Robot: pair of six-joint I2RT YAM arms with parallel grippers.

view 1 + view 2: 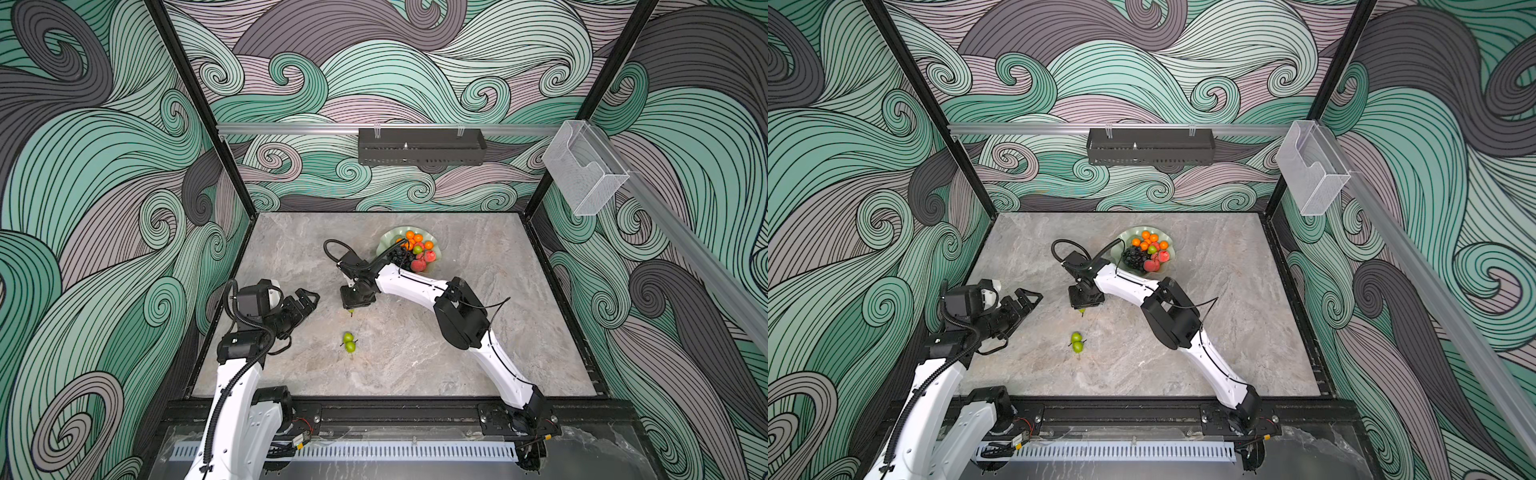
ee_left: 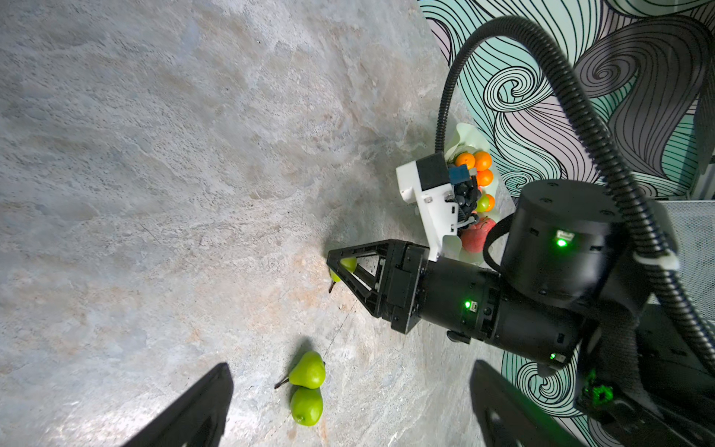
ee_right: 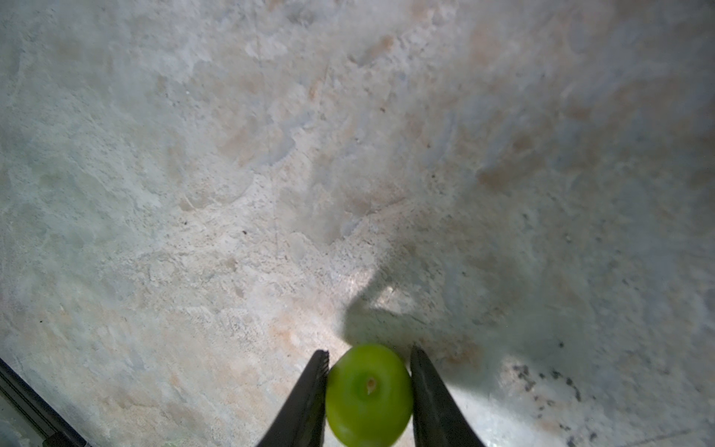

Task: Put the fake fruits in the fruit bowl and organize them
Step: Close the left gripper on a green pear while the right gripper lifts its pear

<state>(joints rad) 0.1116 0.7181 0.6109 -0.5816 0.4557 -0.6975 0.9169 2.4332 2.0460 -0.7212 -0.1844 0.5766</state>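
Table (image 1: 457,353): grey stone. Bowl (image 1: 385,242) at table's 1 o'clock. L gripper (image 1: 309,297) at table's 9, jaws wide apart. R gripper (image 3: 369,352) nr centre, pointing down, jaws narrow, pressed on both sides of pear (image 3: 367,394); lifted or not, can't tell. In bowl: grapes (image 1: 401,257) at 8, peaches (image 1: 426,259) at 5, oranges (image 1: 413,237) at 12. Loose pears (image 1: 349,343), 2, touching, on table at R gripper's 6.

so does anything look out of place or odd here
Only stray fruit: two green pears lie touching on the table, outside the fruit bowl, and a third pear sits between the right jaws. Nothing looks spilled or damaged.
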